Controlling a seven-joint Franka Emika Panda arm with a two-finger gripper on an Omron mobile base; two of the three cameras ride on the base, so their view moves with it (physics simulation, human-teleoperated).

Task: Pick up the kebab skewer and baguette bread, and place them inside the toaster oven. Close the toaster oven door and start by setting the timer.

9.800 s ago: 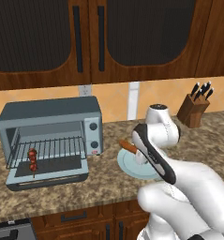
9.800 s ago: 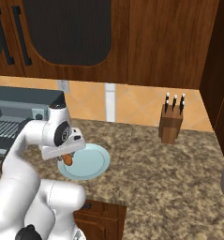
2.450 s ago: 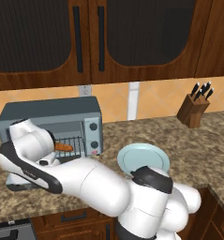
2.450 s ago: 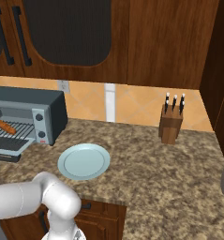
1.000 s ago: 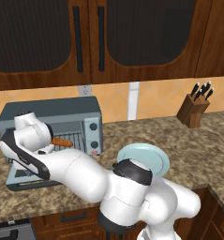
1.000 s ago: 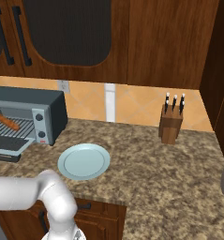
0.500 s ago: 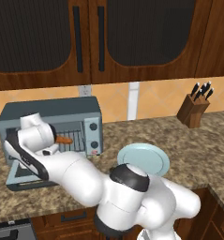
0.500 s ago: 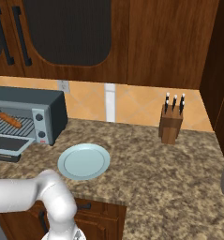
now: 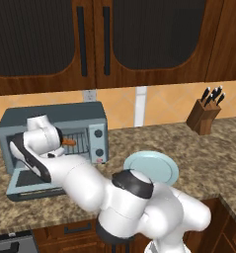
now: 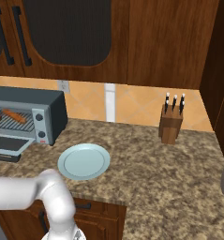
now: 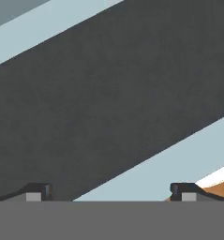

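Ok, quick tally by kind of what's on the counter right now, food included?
Toaster oven, door down: 1
Baguette bread, on the rack inside: 1
Plate, pale blue: 1
Knife block: 1
Total: 4
The kebab skewer cannot be made out behind the arm. The gripper is open over the dark door glass.

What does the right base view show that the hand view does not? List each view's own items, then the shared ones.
Right base view alone: the pale plate, the knife block, the right part of the toaster oven, and the baguette bread on its rack. Hand view alone: the open end effector, its fingertips spread wide, close above dark glass. Shared: the toaster oven door, lying open, its dark glass and pale frame crossing the hand view.
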